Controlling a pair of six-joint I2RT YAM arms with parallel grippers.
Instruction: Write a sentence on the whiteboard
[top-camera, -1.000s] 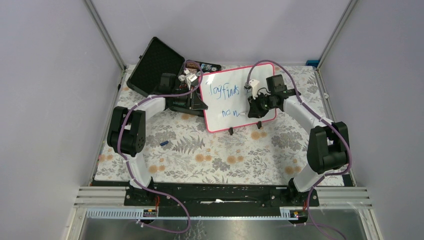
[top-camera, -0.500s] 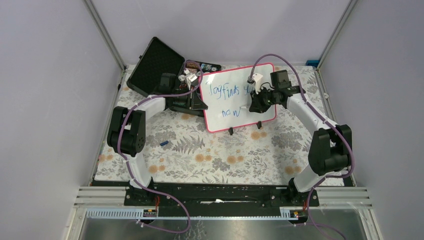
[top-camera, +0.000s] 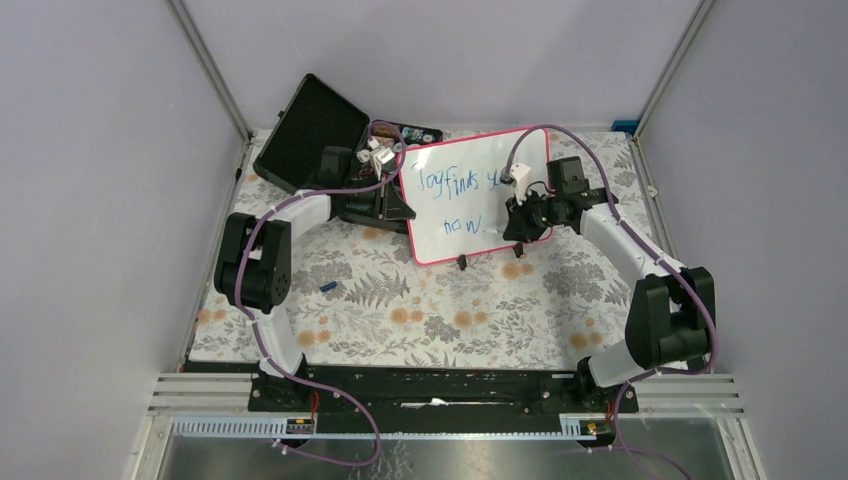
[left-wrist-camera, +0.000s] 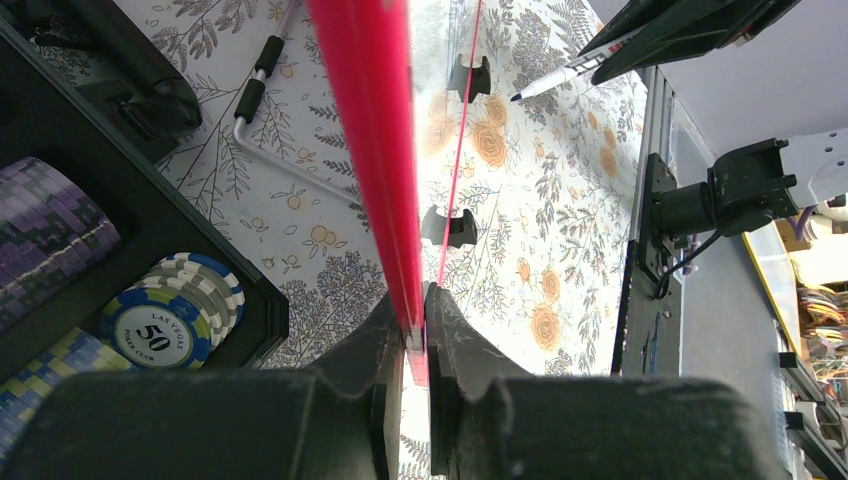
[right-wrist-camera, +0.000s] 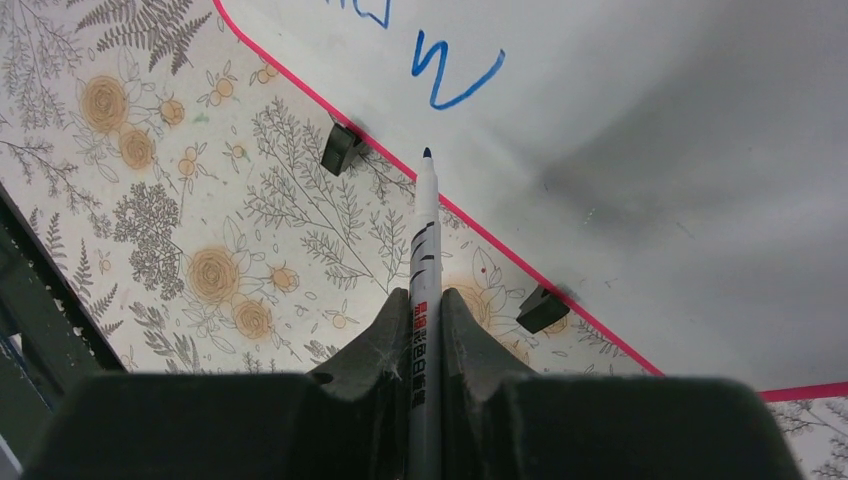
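**Board pinched on the left, pen poised on the right**

The whiteboard (top-camera: 470, 195) sits at the far middle of the floral cloth (top-camera: 400, 310), tilted up on its lower edge. Its left side is just beside the open black case (top-camera: 312, 130). There are two lines of blue handwriting on it, and the lower one reads "now".

The left gripper (left-wrist-camera: 415, 322) is clenched on the board's pink frame. In my left wrist view the frame runs edge-on straight up between the fingers. Poker chips (left-wrist-camera: 175, 310) lie in the case on that side, one marked 50.

The right gripper (right-wrist-camera: 425, 300) is clamped tight round a marker (right-wrist-camera: 424, 225), tip pointing away from the wrist. In the right wrist view the tip sits below the "w", near the board's lower pink rim and between the two black feet (right-wrist-camera: 342, 147). In the left wrist view the tip looks apart from the writing face, though I cannot tell for certain.
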